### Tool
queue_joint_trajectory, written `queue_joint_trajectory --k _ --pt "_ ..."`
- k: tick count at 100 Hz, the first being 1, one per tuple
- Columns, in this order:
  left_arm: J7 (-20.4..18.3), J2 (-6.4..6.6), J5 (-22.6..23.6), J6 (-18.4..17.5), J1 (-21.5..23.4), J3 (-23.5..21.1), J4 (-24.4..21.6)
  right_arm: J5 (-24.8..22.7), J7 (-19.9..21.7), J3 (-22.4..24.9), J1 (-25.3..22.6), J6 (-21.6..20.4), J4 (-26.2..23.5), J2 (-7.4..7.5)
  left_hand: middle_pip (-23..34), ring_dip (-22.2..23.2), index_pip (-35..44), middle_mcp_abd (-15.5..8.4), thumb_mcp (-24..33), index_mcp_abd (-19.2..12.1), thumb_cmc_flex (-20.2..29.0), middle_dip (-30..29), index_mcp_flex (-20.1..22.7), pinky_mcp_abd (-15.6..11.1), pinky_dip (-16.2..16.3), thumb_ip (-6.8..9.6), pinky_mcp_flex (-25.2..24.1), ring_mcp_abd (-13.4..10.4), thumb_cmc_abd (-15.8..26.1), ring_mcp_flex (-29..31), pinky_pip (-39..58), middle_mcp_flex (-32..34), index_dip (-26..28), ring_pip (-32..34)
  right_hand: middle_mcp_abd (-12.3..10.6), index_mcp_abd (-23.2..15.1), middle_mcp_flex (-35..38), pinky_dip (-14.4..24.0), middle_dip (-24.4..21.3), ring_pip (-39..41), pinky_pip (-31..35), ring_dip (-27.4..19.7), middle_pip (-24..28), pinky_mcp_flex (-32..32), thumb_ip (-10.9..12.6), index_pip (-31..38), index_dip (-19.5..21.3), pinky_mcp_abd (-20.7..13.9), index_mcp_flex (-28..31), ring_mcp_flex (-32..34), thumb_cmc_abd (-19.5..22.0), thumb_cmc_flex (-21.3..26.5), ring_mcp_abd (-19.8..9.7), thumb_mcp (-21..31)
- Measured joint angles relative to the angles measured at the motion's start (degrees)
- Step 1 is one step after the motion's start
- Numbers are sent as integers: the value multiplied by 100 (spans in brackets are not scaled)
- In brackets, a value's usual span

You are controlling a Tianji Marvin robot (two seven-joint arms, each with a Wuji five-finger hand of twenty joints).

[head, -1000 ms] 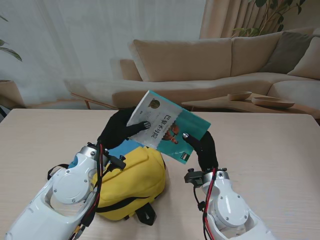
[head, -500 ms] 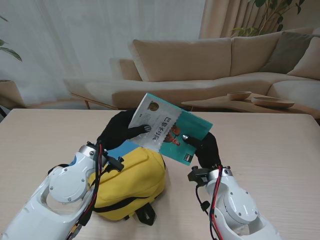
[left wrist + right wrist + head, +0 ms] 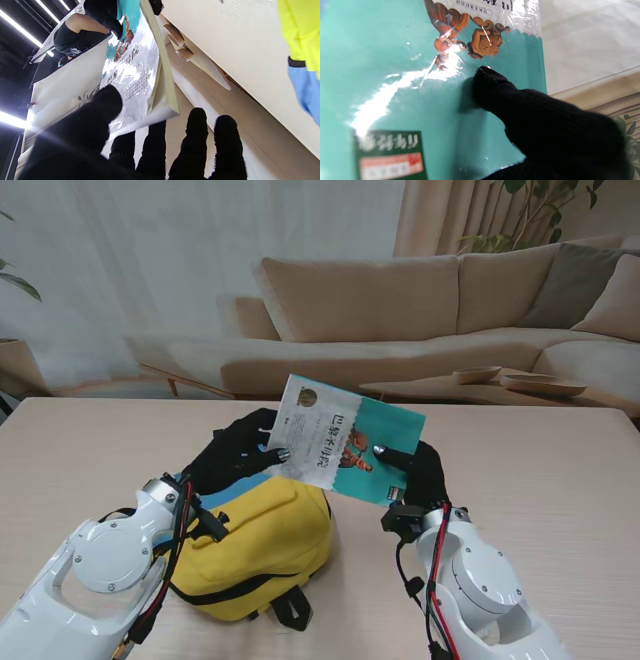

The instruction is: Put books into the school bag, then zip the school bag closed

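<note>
Book (image 3: pixel 345 438) cover: large dark Chinese characters on the white part, seen in stand view and left-wrist view (image 3: pixel 135 75); they read 巴黎圣母院 (Notre-Dame de Paris). Dark green sticker (image 3: pixel 390 155) near one corner of the teal part carries pale blurred characters over a red-and-white band, illegible. No brand, number or sign readable elsewhere.

One white-and-teal glossy paperback book (image 3: pixel 345 438) is counted at the centre of the stand's frame, and one yellow fabric school bag (image 3: pixel 258 545) is counted in the lower centre. Two black-gloved hands are counted, the left hand (image 3: pixel 235 455) and the right hand (image 3: pixel 420 470), either side of the book. One pale wooden table (image 3: pixel 560 480) is counted across the lower half.
</note>
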Motion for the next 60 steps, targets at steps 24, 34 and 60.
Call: queue_joint_trajectory --k 24,34,60 --pt "-325 99 552 -32 192 -300 -46 -26 -276 134 122 335 -22 -85 -207 -165 -261 0 -487 0 -281 -169 -133 -44 -99 0 -227 -74 -21 -168 -724 -67 -325 -501 53 124 0 12 60 84 89 15 131 81 -3 0 53 54 27 62 -8 0 36 1" --pt "-570 145 778 -13 315 -483 -127 -54 -302 213 168 388 -18 -101 -261 -223 -273 0 -575 -3 -342 -179 -133 -108 -150 0 -268 -78 -21 -244 -879 -67 -351 -605 61 168 0 14 62 132 119 15 189 85 -12 0 63 70 31 63 -8 0 45 1" --pt "-1725 410 1911 138 438 -650 -308 -219 -424 434 282 510 108 -133 -334 -233 -323 0 -895 -73 -416 -180 -122 -251 -151 1 -327 -156 52 -238 -1226 -67 -351 -831 62 208 0 8 65 141 123 16 212 96 -159 0 98 84 31 64 -12 0 51 1"
